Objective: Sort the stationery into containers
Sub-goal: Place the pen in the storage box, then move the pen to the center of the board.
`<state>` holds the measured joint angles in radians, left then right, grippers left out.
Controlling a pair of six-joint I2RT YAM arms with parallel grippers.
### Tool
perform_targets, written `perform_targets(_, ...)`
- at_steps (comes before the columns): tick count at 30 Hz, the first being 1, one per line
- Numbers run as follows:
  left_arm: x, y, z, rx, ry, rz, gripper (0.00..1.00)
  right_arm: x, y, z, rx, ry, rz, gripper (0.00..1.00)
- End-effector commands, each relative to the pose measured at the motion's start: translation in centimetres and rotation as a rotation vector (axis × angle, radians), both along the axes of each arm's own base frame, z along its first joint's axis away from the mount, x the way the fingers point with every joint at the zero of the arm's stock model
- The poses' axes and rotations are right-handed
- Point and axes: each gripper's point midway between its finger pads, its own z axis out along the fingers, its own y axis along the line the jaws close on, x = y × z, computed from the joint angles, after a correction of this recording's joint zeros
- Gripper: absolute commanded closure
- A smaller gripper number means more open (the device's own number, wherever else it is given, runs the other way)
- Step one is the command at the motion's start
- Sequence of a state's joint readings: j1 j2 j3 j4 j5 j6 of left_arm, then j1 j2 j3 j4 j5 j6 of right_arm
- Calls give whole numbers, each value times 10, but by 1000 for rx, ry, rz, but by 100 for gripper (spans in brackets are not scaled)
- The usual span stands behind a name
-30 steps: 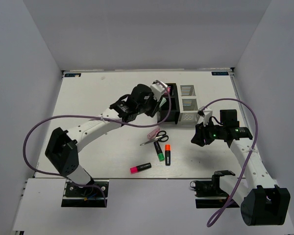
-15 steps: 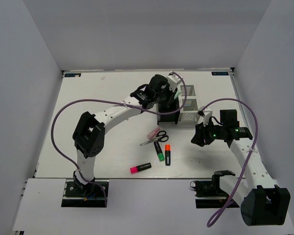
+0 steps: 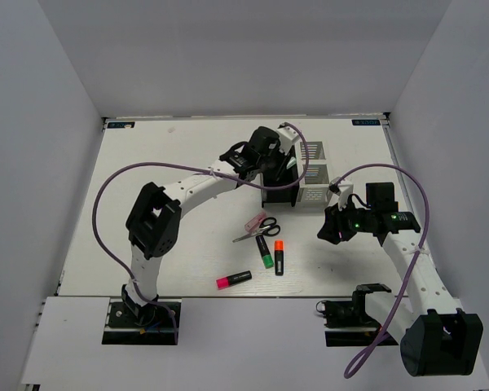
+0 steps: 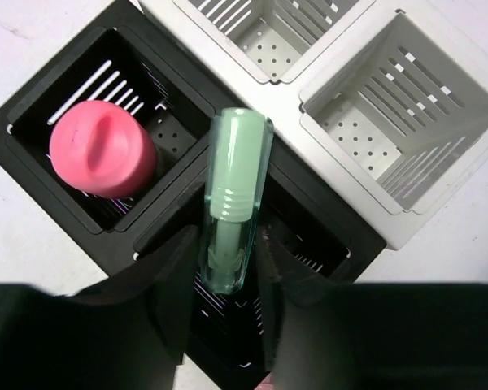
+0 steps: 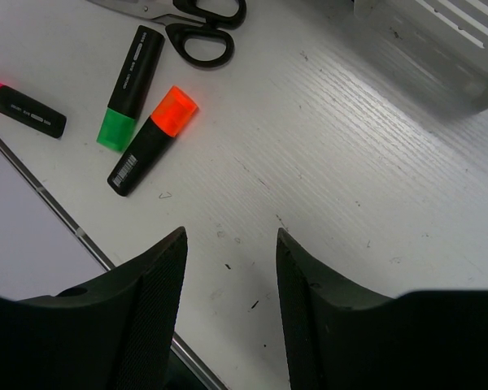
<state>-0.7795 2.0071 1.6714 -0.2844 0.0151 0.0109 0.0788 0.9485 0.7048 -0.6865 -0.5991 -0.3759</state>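
My left gripper (image 4: 224, 268) is opening to let go of a pastel green piece (image 4: 234, 179), upright over the near compartment of the black organizer (image 4: 309, 195). A thick pink tube (image 4: 102, 158) stands in the neighbouring black compartment. The white organizer (image 4: 309, 85) beside it has empty compartments. In the top view the left gripper (image 3: 279, 167) is above the black organizer (image 3: 281, 194). My right gripper (image 5: 230, 244) is open and empty above bare table, right of the scissors (image 5: 199, 24), the green-capped highlighter (image 5: 130, 89) and the orange-capped highlighter (image 5: 150, 142).
A pastel pink piece (image 3: 253, 220) lies by the scissors (image 3: 261, 230). A pink-capped highlighter (image 3: 234, 279) lies near the table's front edge. The white organizer (image 3: 314, 175) stands just behind the right gripper (image 3: 330, 230). White walls enclose the table.
My left arm swung right with the green piece, from beside the black organizer to above it, then stayed almost still. The right arm has not moved.
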Motion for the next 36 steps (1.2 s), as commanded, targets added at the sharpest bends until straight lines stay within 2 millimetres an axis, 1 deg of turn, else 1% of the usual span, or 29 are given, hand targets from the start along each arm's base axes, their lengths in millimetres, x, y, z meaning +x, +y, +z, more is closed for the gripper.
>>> perform_targets(1,6,1,31,-48,-52,17,53,3,3,14,17,-47,21,49)
perform_targets(2,4,1,37,-53,-58,14,53,2,3,13,16,-41,23,49)
perform_targets(4,2,2,38,-53,-56,13,53,2,3,13,16,-41,24,49)
perform_targets(7,-3,6,48,-66,-69,11,53,3,3,13,16,-42,22,49)
perform_targets(8,-4,9,46,-61,-67,14,61,2,3,14,16,-44,24,49)
perform_targets(9,-10,10,49,-66,-67,6,75,3,3,13,16,-44,24,49)
perform_targets(10,-19,12,52,-68,-67,-3,94,3,3,13,16,-42,22,47)
perform_targets(11,-24,14,52,-65,-68,-6,100,2,3,13,15,-43,25,47)
perform_targets(12,-43,25,50,-62,-79,-2,100,3,2,14,13,-44,20,47)
perform_targets(13,-48,31,50,-62,-93,7,100,3,2,14,14,-44,17,47)
perform_targets(14,-50,37,52,-89,-98,52,100,2,2,13,11,-44,20,47)
perform_targets(15,-53,53,66,-102,-133,106,94,3,2,14,10,-48,18,47)
perform_targets(16,-67,74,44,-99,-66,182,78,3,2,14,11,-50,17,47)
perform_targets(17,-69,90,34,-64,-51,248,61,3,2,15,9,-55,18,47)
perform_targets(18,-78,104,27,-52,-41,284,48,3,2,14,8,-53,21,47)
perform_targets(19,-84,111,23,-47,-28,295,43,4,2,14,9,-52,18,47)
perform_targets(20,-98,111,9,-47,19,264,42,3,3,14,9,-50,23,47)
perform_targets(21,-105,115,-8,-17,43,254,40,3,3,14,11,-46,23,47)
perform_targets(22,-108,113,-12,-25,47,239,39,3,3,14,13,-44,23,47)
perform_targets(23,-119,111,-30,-12,81,187,39,3,3,13,12,-42,24,47)
perform_targets(25,-121,108,-36,-17,80,158,39,2,3,13,12,-40,23,47)
perform_targets(26,-124,107,-49,4,83,132,39,3,2,14,13,-44,20,47)
perform_targets(27,-124,103,-50,-5,84,119,39,3,1,13,7,-42,16,47)
perform_targets(32,-125,96,-72,17,102,86,38,3,1,12,7,-39,16,47)
perform_targets(36,-123,94,-81,28,107,83,38,2,2,10,6,-35,23,47)
